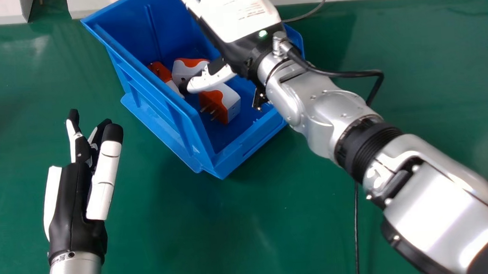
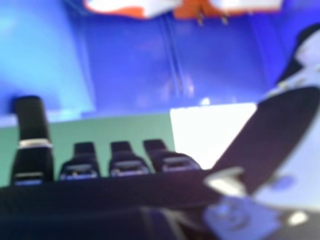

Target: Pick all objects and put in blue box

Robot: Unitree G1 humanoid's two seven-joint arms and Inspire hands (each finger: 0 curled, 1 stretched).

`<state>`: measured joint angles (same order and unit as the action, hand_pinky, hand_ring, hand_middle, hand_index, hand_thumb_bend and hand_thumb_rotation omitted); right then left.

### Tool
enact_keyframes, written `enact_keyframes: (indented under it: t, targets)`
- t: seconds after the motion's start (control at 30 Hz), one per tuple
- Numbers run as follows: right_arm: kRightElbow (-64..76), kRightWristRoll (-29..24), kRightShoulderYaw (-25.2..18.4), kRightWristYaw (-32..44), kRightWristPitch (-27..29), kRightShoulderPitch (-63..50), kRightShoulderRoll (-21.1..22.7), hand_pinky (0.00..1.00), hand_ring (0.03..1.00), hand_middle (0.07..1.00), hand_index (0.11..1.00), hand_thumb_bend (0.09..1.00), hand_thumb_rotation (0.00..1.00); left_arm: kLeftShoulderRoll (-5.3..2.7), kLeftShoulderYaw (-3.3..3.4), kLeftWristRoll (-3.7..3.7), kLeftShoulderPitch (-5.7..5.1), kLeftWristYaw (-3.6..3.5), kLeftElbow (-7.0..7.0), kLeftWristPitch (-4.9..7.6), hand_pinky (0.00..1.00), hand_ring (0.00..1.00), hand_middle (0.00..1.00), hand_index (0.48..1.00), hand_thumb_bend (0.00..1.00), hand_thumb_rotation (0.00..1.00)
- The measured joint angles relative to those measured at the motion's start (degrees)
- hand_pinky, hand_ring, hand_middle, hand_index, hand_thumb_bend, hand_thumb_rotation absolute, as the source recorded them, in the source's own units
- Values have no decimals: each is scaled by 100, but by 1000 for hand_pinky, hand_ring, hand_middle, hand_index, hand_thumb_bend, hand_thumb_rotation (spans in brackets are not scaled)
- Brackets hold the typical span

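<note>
Here on the left, the left hand (image 1: 72,206) hangs over the green counter (image 1: 241,234), its fingers straight and relaxed, pointing towards the far side, with a narrow gap between them and the thumb. Moving right, just past that hand, here's the blue box (image 1: 162,121), sitting askew on the counter with one corner pointing towards the robot! And look inside: three orange-and-white plug adapters, all down in the box. The leftmost adapter (image 1: 160,71) lies close by the side wall, partly hidden by that wall; the middle adapter (image 1: 187,67) sits right beside it, partly behind the thumb; and the right-hand adapter (image 1: 225,102) is nearer the robot, metal prongs aimed out to the left.

Over the top of it all comes the right hand (image 1: 236,14), above the box, fingers stretched out and wide from the thumb, which angles across in front of the adapters; whether it touches them, I can't tell. The right hand view has those extended fingers too, with orange and white adapter parts beyond them against blue plastic. Farther right, a black cable (image 1: 346,74) loops off the silver right wrist (image 1: 283,79)
</note>
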<state>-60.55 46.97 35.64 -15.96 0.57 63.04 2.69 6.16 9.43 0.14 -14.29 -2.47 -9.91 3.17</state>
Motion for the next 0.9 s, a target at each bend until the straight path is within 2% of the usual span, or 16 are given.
enact_keyframes:
  t: [0.07, 0.2, 0.37, 0.47, 0.5, 0.57, 0.7, 0.8, 0.83, 0.9]
  targets:
    - [585, -26, -82, 35, -28, -249, 168, 942, 1000, 1000, 988, 522, 599, 8, 4, -2, 17, -2, 31, 0, 898, 946, 941, 972, 716, 918]
    - [2189, -21, -306, 112, -119, -1108, 594, 969, 1000, 1000, 993, 435, 551, 12, 8, -5, 33, -17, 92, -4, 904, 950, 944, 975, 712, 919]
    - [4117, -28, -702, 64, -56, -2562, 1045, 992, 1000, 1000, 999, 367, 536, 63, 57, -18, 62, -84, 211, -4, 910, 953, 946, 976, 709, 920]
    - [5144, -93, -1077, -344, 314, -3594, 1290, 996, 1000, 1000, 1000, 349, 565, 138, 109, -33, 91, -140, 264, -2, 913, 954, 947, 976, 710, 920]
    - [5459, -168, -1257, -565, 530, -3955, 1379, 996, 1000, 1000, 1000, 349, 565, 156, 126, -64, 113, -161, 274, 5, 913, 954, 947, 976, 710, 920]
    - [5904, -229, -1598, -1081, 976, -4559, 1508, 998, 1000, 1000, 1000, 338, 594, 188, 207, -112, 126, -191, 306, 55, 916, 954, 947, 976, 710, 920]
    - [6201, -617, -1978, -1459, 1464, -5475, 1543, 1000, 1000, 1000, 1000, 331, 688, 232, 241, -141, 229, -266, 393, 146, 919, 954, 948, 976, 717, 919]
    - [6274, -856, -2042, -1353, 1550, -6117, 1492, 1000, 1000, 1000, 1000, 330, 719, 251, 280, -198, 246, -285, 479, 188, 919, 954, 948, 976, 720, 918]
    - [6284, -928, -2078, -1304, 1550, -6264, 1456, 1000, 1000, 1000, 1000, 325, 759, 270, 292, -205, 246, -293, 514, 197, 919, 954, 948, 977, 722, 918]
    - [6303, -1237, -2212, -1145, 1612, -6493, 1390, 1000, 1000, 1000, 1000, 323, 773, 309, 302, -235, 257, -331, 590, 223, 919, 954, 948, 977, 723, 917]
